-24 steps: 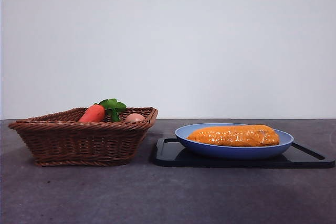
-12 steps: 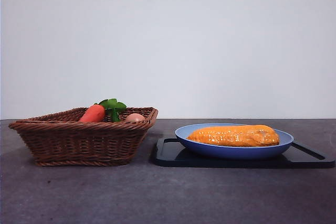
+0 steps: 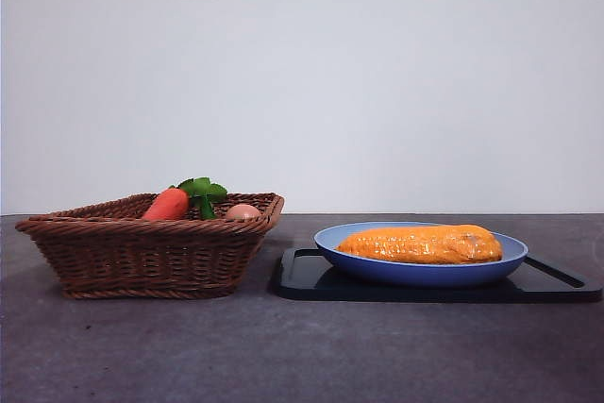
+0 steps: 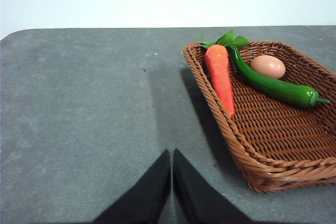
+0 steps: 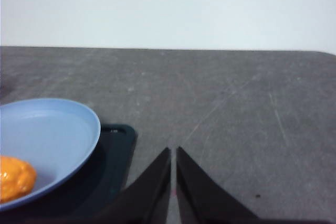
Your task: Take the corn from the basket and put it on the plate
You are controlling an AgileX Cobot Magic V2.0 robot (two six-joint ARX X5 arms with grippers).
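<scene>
The long yellow-orange corn lies flat in the light-blue plate; one end of the corn and the plate's rim show in the right wrist view. The brown wicker basket stands left of the plate and holds no corn. My left gripper is shut and empty above bare table beside the basket. My right gripper is shut and empty, off to the side of the plate. Neither arm appears in the front view.
The plate rests on a flat black tray. In the basket lie a carrot with green leaves, a green pepper and a pale egg. A wall stands behind the grey table.
</scene>
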